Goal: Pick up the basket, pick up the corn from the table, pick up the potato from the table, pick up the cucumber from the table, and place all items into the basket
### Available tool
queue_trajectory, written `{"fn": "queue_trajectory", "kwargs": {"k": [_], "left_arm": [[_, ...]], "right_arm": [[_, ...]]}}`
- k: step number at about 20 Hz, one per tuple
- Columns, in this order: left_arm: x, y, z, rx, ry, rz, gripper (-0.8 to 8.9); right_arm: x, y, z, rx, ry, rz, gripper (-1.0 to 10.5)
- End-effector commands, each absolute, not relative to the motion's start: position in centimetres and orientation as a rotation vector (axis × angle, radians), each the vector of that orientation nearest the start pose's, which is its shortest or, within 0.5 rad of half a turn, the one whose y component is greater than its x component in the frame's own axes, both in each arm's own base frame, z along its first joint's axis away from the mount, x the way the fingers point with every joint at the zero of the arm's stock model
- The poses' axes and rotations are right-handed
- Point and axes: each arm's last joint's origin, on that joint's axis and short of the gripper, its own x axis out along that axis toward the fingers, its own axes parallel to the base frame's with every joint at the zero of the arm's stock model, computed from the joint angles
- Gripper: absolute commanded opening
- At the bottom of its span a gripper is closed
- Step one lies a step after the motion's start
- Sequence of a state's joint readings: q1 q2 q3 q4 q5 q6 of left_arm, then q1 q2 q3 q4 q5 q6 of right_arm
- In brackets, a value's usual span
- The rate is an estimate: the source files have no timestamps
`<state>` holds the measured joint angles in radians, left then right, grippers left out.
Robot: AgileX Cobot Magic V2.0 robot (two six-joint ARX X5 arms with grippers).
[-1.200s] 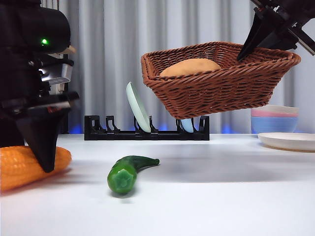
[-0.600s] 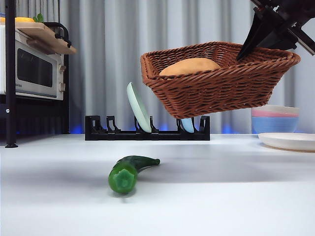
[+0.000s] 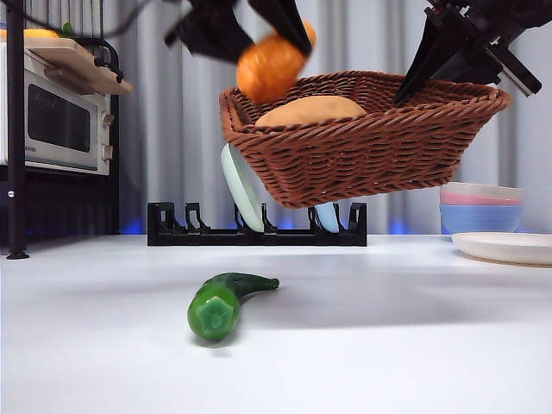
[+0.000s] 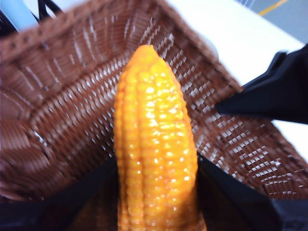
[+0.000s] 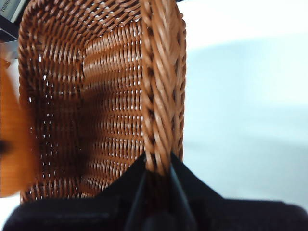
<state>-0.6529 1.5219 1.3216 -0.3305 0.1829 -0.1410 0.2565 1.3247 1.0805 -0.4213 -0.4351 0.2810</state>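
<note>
The brown wicker basket point(image 3: 371, 138) hangs in the air at the upper right, held by its right rim in my right gripper point(image 3: 457, 65), which is shut on the braided rim point(image 5: 159, 120). The tan potato point(image 3: 310, 110) lies inside the basket. My left gripper point(image 3: 250, 34) is shut on the orange corn point(image 3: 269, 67) and holds it just above the basket's left rim; in the left wrist view the corn point(image 4: 154, 144) points into the basket point(image 4: 62, 106). The green cucumber point(image 3: 220, 302) lies on the white table point(image 3: 388, 345), below and left of the basket.
A black dish rack point(image 3: 259, 231) with two plates stands behind the basket. Stacked pastel bowls point(image 3: 481, 207) and a white plate point(image 3: 504, 247) sit at the right. A microwave point(image 3: 56, 121) on a dark stand is at the far left.
My left gripper lifted the corn off the table at the left and carried it up to the basket's left rim. The basket shifted slightly left.
</note>
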Motion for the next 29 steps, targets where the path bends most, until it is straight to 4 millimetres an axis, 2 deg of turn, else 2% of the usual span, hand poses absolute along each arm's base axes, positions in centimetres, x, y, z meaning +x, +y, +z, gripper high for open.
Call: {"fn": "queue_trajectory", "kwargs": {"k": [1, 2, 3, 5, 6, 10, 12, 15, 17, 19, 21, 23, 26, 29], "left_arm": [[27.4, -21.7, 32.0, -0.003, 0.593, -0.762, 0.01], [27.6, -21.8, 31.6, 0.003, 0.607, -0.752, 0.22], [27.8, -21.9, 31.2, 0.008, 0.624, -0.747, 1.51], [28.0, -22.1, 30.5, 0.015, 0.654, -0.736, 5.0], [28.0, -22.1, 30.3, 0.019, 0.663, -0.729, 5.22], [28.0, -22.1, 30.7, 0.007, 0.651, -0.731, 5.22], [27.7, -21.8, 31.7, 0.011, 0.658, -0.729, 5.22], [26.0, -20.5, 35.6, 0.037, 0.65, -0.738, 5.21], [23.8, -19.0, 38.6, 0.059, 0.643, -0.749, 5.21], [21.3, -17.3, 40.2, 0.086, 0.668, -0.734, 5.2], [19.5, -15.8, 40.2, 0.144, 0.759, -0.703, 5.2], [18.6, -15.2, 39.3, 0.201, 0.888, -0.686, 5.2], [18.2, -15.6, 37.6, 0.241, 0.956, -0.684, 5.2], [18.2, -16.7, 34.7, 0.223, 1.007, -0.681, 5.2]], "right_arm": [[27.1, 8.4, 30.3, 0.337, 0.752, 0.575, -0.2], [27.1, 8.4, 30.3, 0.337, 0.752, 0.575, -0.2], [27.1, 8.4, 30.3, 0.338, 0.752, 0.575, -0.2], [27.1, 8.4, 30.3, 0.338, 0.752, 0.577, -0.2], [27.1, 8.4, 30.3, 0.338, 0.752, 0.577, -0.2], [27.1, 8.4, 30.3, 0.338, 0.753, 0.577, -0.2], [27.1, 8.4, 30.3, 0.338, 0.753, 0.577, -0.2], [27.1, 8.4, 30.3, 0.337, 0.751, 0.574, -0.2], [27.1, 8.4, 30.4, 0.337, 0.742, 0.575, -0.2], [27.3, 8.4, 30.6, 0.336, 0.717, 0.578, -0.2], [27.5, 7.9, 30.7, 0.346, 0.699, 0.565, -0.2], [27.7, 7.5, 30.8, 0.361, 0.688, 0.55, -0.2], [28.0, 6.7, 30.9, 0.373, 0.672, 0.525, -0.2], [28.2, 5.6, 30.9, 0.391, 0.662, 0.486, -0.2]]}}
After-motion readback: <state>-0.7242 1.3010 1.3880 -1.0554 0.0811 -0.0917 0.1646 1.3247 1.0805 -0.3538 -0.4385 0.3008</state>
